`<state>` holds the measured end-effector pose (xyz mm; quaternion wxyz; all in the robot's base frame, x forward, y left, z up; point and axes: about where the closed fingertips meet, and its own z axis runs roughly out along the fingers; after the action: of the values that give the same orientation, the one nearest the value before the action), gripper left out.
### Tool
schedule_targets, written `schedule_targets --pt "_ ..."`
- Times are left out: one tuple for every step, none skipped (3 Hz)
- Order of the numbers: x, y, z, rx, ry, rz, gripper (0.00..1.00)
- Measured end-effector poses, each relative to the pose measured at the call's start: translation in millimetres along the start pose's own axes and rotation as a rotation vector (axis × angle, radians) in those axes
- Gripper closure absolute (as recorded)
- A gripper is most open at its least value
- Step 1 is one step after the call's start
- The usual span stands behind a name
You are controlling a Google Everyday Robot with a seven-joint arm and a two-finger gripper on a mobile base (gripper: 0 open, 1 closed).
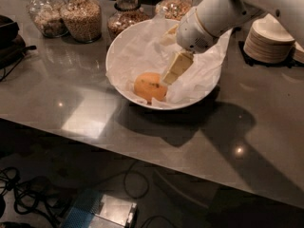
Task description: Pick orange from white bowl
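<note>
The orange [149, 86] lies in the bowl [110, 61], low in its near-left part, resting on the crumpled white paper [137, 51] that lines it. Its skin shows a few small dark specks on top.

The hand [175, 69] hangs inside the bowl, just up and to the right of the orange. Its pale yellow tip slants down and to the left and ends at the fruit's upper right edge. I cannot tell whether it touches the orange, but the hand is spread open. Nothing is seen lifted in it. The white arm [223, 11] reaches in from the upper right, passing over the bowl's far right rim.

The bowl stands on a glossy grey desk [71, 103] and throws a dark shadow on it toward the near right. Behind the bowl a row of glass jars [81, 18] holds grains or the like, the nearest of them just beside the far rim. To the right, well apart from the bowl, sits a stack of pale plates [268, 42]. A dark object [8, 42] lies at the desk's left edge.

Below the desk's near edge, on the floor, are loose cables [23, 203] and a metal box [111, 212].
</note>
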<state>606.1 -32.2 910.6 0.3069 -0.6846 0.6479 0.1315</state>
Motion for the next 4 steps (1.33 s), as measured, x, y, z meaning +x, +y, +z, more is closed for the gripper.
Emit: schedule_targets --pt "-0.1 0.4 0.3 -0.001 0.0 0.001 0.09" --pt "-0.1 0.5 0.4 -0.001 0.0 0.001 0.23" --pt "2.6 11.8 14.4 -0.061 0.007 0.022 0.22" --pt "5.8 35.1 28.4 -0.154 0.012 0.062 0.17"
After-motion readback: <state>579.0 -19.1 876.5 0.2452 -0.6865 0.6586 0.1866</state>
